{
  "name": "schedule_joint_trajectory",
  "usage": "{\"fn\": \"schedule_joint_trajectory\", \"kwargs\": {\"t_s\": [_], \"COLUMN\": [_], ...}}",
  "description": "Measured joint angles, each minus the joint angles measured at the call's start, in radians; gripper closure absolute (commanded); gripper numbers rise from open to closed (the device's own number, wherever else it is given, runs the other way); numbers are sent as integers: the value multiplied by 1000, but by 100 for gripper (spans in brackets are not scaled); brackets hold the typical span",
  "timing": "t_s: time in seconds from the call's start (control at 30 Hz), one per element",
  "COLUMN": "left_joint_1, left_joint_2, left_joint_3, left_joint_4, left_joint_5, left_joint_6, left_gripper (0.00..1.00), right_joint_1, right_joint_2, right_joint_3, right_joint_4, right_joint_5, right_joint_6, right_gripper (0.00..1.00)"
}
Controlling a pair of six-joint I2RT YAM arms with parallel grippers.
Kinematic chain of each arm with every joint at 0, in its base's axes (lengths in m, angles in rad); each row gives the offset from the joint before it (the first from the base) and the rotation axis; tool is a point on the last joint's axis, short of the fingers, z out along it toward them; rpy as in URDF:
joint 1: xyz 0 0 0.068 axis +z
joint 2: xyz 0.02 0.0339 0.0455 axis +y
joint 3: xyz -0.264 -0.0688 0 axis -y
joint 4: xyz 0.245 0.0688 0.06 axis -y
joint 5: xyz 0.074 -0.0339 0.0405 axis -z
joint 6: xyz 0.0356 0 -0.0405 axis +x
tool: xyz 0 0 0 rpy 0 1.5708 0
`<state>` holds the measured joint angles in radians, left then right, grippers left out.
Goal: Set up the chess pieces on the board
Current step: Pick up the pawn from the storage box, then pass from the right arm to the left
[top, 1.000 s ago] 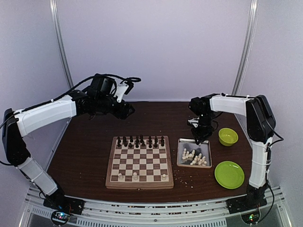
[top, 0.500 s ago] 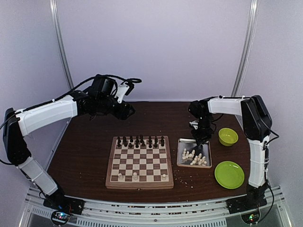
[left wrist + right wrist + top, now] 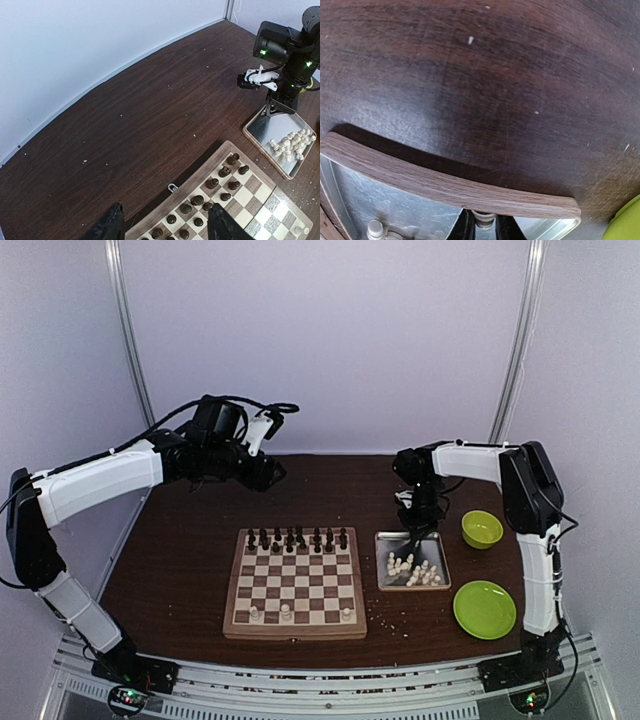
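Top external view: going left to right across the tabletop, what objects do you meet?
board → metal tray holding loose cream chess pieces → green plate. The green bowl sits directly behind the plate, so it is left unordered.

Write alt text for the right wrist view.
Dark fingers pinch a cream chess piece at the bottom edge, over a wood-rimmed metal tray. Dark brown table fills the rest, with a green sliver at lower right.
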<state>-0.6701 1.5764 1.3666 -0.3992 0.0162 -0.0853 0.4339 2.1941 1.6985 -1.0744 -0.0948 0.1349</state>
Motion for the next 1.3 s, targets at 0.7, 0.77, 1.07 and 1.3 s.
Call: {"fn": "schedule_joint_trajectory", "kwargs": {"t_s": [0.7,0.77,1.07,1.3], "left_joint_1": [-143,-214,-403,-499], "left_joint_2": [-110,-132,-132,-71], "left_joint_3": [-229,-284,-311,-263], "left_joint_4": [182,212,281,343], "left_joint_5": [79,81,102,97], "left_joint_6": [328,428,660,789], "left_gripper": [42,42,40,41], "right_joint_1": [-16,-14,85,159], "right_joint_2": [-350,-385,-495,-491], "right_joint_3": [-121,-130,-240,-195], "right_joint_4": [-6,-27,-167,-351], "right_joint_5": [-585,-681,-978,-1064], "right_joint_6": [-350,-401,-628,-811], "right_gripper": [96,96,96,95]}}
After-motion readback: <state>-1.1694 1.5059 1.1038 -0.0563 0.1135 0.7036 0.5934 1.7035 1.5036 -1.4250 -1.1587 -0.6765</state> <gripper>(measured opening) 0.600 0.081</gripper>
